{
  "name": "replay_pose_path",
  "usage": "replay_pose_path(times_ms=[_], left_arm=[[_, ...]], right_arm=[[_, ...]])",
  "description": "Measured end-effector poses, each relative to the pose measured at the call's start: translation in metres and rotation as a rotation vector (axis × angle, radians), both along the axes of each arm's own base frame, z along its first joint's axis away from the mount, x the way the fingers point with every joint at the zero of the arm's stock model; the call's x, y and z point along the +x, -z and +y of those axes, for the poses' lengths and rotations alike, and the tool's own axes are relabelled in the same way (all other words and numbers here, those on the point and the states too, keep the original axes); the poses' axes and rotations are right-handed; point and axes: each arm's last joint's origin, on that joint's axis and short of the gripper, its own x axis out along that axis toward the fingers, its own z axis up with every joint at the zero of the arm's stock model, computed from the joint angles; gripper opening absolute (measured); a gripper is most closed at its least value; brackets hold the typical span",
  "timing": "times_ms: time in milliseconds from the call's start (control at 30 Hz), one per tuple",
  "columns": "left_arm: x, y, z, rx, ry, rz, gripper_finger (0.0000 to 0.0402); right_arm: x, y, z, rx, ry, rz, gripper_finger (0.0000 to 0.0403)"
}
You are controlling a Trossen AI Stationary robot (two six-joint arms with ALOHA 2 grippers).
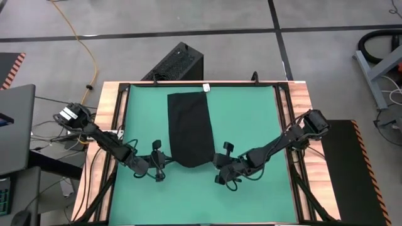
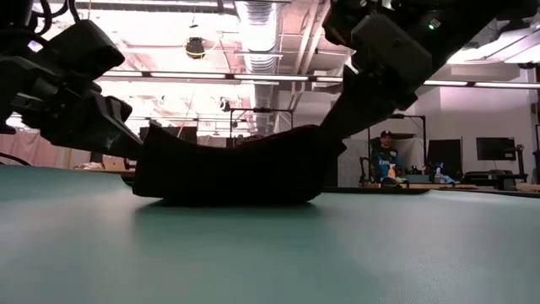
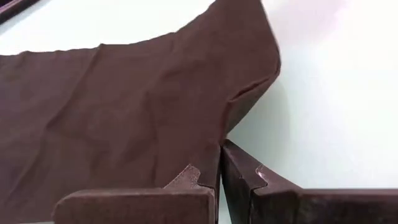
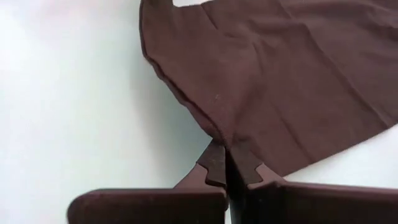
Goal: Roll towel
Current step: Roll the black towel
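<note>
From where I stand, the left gripper (image 1: 164,165) sits low at the near-left corner of the towel (image 1: 190,129), its fingers (image 3: 208,177) pinched tight on the cloth's edge, with a fold of fabric rising out from between them. The towel itself is a dark strip lying lengthwise down the middle of the green mat (image 1: 251,113), its small white tag (image 1: 206,88) at the far end by the table's wooden frame (image 1: 110,100); the near end looks slightly lifted and bowed between the two arms, and from table height it shows as a sagging dark band held just off the mat at both sides. Over on the right, the right gripper (image 1: 221,167) mirrors the first, clamped closed on the near-right corner, the cloth gathered to a point at its fingertips (image 4: 214,165). I'd judge this to be the very start of the roll: both near corners are taken, nothing is turned over yet. The next move seems to call for both arms carrying the edge up and over toward the far end together, level with each other, so the first turn lands straight and neither corner slips out. Someone is seated far off in the room behind.
</note>
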Motion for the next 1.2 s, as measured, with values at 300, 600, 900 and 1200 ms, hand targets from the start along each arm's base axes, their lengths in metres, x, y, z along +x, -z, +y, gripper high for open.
replay_pose_path(times_ms=[300,600,900,1200], left_arm=[[-0.010,-0.009,-0.015,-0.007,-0.042,-0.098,0.0000],[-0.012,-0.008,-0.017,-0.020,-0.050,-0.095,0.0000],[-0.016,0.000,-0.014,-0.037,-0.102,-0.040,0.0000],[-0.019,0.004,-0.014,-0.071,-0.125,-0.012,0.0000]], right_arm=[[0.001,0.001,0.006,0.130,-0.105,0.034,0.0011],[0.004,0.005,0.005,0.237,-0.173,0.076,0.0012],[0.018,0.002,-0.025,0.284,-0.221,0.077,0.0012],[0.026,0.003,-0.053,0.300,-0.235,0.093,0.0013]])
